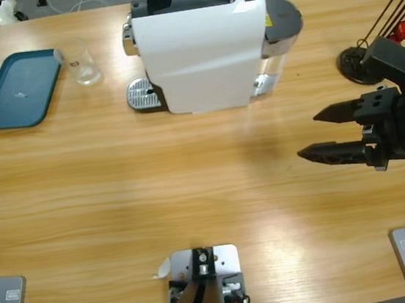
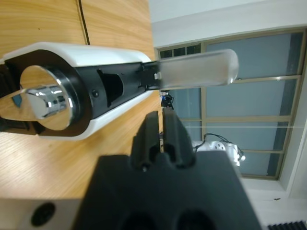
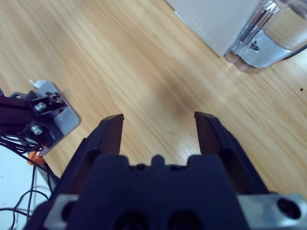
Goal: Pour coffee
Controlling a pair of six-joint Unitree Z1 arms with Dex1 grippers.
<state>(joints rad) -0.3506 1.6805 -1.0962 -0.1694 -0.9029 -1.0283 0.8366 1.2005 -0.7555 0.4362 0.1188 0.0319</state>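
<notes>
A white coffee machine [image 1: 201,48] stands at the table's far middle. Left of it, beside a blue tray [image 1: 14,89], sits a small clear glass [image 1: 82,61], seemingly empty; no coffee is visible. The glass looks light, slippery and breakable, best held gently around its middle. The right gripper [image 1: 319,135] hovers over bare wood, jaws apart. The left gripper [image 2: 161,125], jaws together, points at the machine's spout end and holds nothing.

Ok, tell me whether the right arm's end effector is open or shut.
Open. The right end effector shows its two black jaws spread apart with bare table between them, holding nothing.
</notes>
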